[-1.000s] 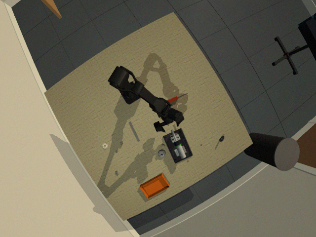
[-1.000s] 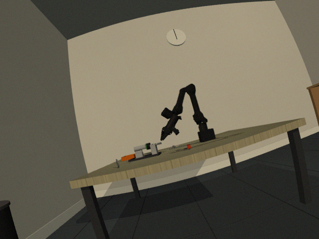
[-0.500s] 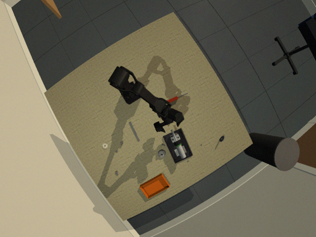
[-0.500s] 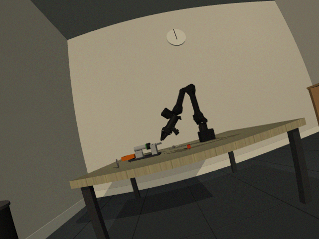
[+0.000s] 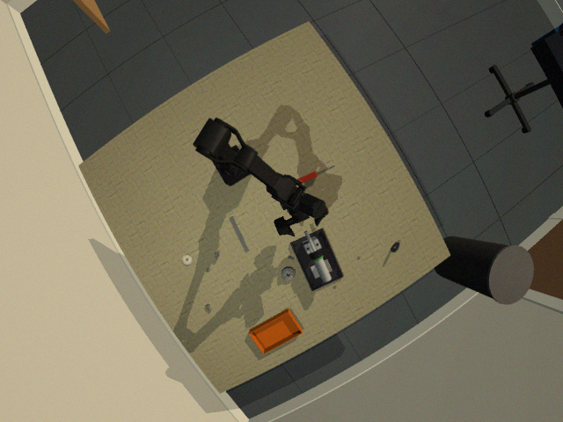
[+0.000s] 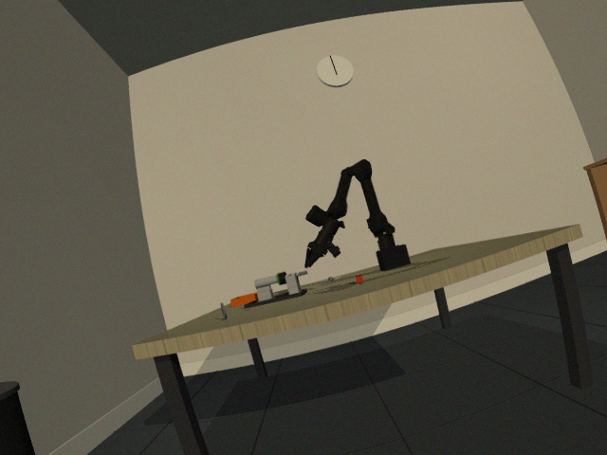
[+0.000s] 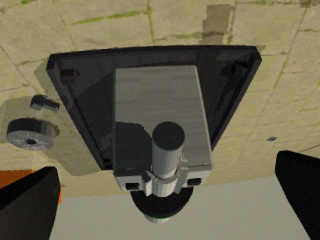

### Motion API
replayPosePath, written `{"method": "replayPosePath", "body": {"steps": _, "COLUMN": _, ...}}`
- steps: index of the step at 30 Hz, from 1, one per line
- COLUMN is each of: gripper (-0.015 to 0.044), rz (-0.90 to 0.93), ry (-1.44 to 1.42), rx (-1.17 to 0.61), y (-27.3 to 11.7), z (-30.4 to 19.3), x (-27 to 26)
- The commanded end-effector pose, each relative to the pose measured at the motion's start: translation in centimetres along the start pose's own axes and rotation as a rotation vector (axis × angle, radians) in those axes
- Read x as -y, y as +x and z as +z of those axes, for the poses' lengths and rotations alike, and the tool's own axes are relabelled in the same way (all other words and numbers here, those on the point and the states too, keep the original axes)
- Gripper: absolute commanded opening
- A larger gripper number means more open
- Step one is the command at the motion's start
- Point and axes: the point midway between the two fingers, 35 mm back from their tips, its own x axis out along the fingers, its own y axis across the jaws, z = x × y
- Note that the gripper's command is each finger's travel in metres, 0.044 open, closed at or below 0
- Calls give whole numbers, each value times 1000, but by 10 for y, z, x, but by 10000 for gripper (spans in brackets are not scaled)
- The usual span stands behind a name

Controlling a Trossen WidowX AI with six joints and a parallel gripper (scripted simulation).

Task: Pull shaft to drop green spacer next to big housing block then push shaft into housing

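The shaft assembly stands on a black base plate [image 5: 333,261] [image 7: 80,90]. The grey shaft [image 5: 307,236] [image 7: 168,142] runs through a small grey support block [image 5: 311,248] [image 6: 294,282] [image 7: 160,103] towards the big housing block [image 5: 325,271] [image 6: 266,285]. The green spacer [image 5: 319,258] [image 6: 282,277] sits on the shaft right beside the housing; in the wrist view it is mostly hidden behind the support. My gripper [image 5: 301,221] [image 6: 309,262] [image 7: 171,172] is open and empty. It hovers just above and behind the shaft's free end, one finger on each side, touching nothing.
An orange tray [image 5: 274,331] [image 6: 243,299] lies past the housing. A grey round disc [image 5: 288,273] [image 7: 30,134] lies beside the plate. A grey bar [image 5: 238,234], a white washer [image 5: 185,261], a red-handled tool [image 5: 308,177] [image 6: 358,278] and a black tool [image 5: 392,250] lie on the table [image 5: 136,181].
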Motion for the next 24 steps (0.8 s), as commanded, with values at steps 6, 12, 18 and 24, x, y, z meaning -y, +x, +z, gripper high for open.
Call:
{"method": "replayPosePath", "body": {"steps": 6, "gripper": 440, "rz": -4, "ry": -2, "rx": -1, "y": 3, "z": -1, "x": 1}}
{"method": "replayPosePath", "body": {"steps": 12, "gripper": 440, "rz": -4, "ry": -2, "rx": -1, "y": 12, "z": -1, "x": 1}}
{"method": "replayPosePath", "body": {"steps": 18, "gripper": 440, "rz": -4, "ry": -2, "rx": -2, "y": 21, "z": -2, "x": 2}}
{"method": "replayPosePath", "body": {"steps": 24, "gripper": 440, "rz": -4, "ry": -2, "rx": -2, "y": 31, "z": -2, "x": 2}}
